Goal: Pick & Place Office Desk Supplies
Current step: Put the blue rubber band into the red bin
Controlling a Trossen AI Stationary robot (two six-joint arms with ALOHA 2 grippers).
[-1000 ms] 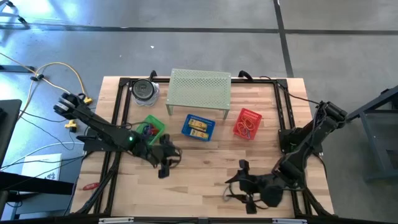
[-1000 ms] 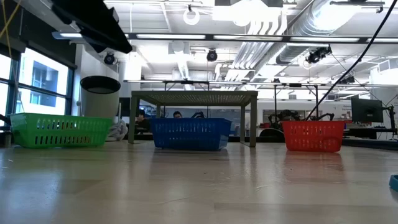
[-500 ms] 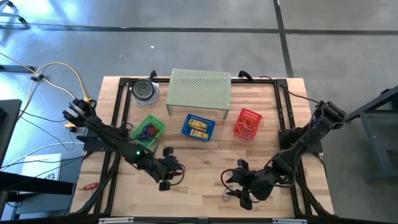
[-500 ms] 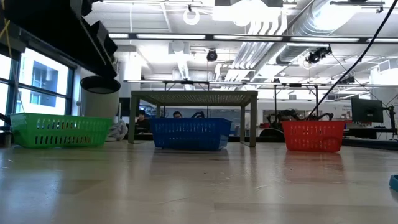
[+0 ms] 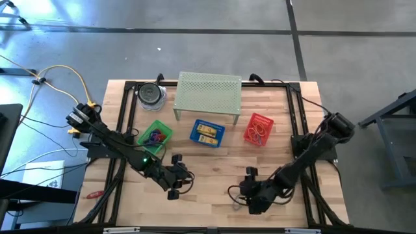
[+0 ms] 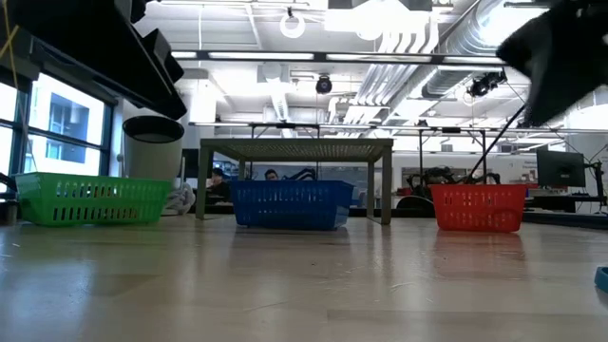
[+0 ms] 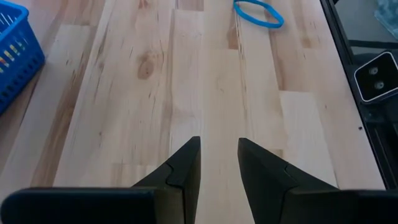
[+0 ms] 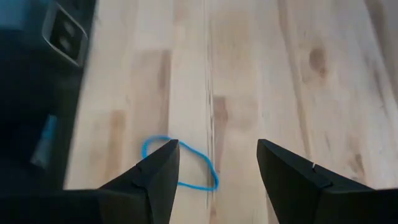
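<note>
- While both arms reach low over the wooden tabletop (image 5: 214,162), the left pincer (image 5: 184,181) hovers near the front edge, its fingers (image 7: 186,163) parted by a narrow gap with nothing between them.
- Behind it to the left, a green basket (image 5: 156,135) holds purple and blue loops; beyond that stands a round lidded container (image 5: 151,95).
- At centre, a blue basket (image 5: 207,132) with yellow blocks sits just in front of a pale green mesh shelf (image 5: 208,95) standing on legs.
- To the right, a red basket (image 5: 259,129) carries red band loops.
- In front of the red basket and slightly left of it, the right pincer (image 5: 238,195) hangs with its fingers (image 8: 158,171) about half open and holding nothing; a blue band loop (image 8: 180,165) lies flat on the wood just beneath them, one finger overlapping its edge in the wrist view.
- From the left wrist view, that same loop lies well ahead of the left fingers, near the black frame rail (image 7: 339,37).
</note>
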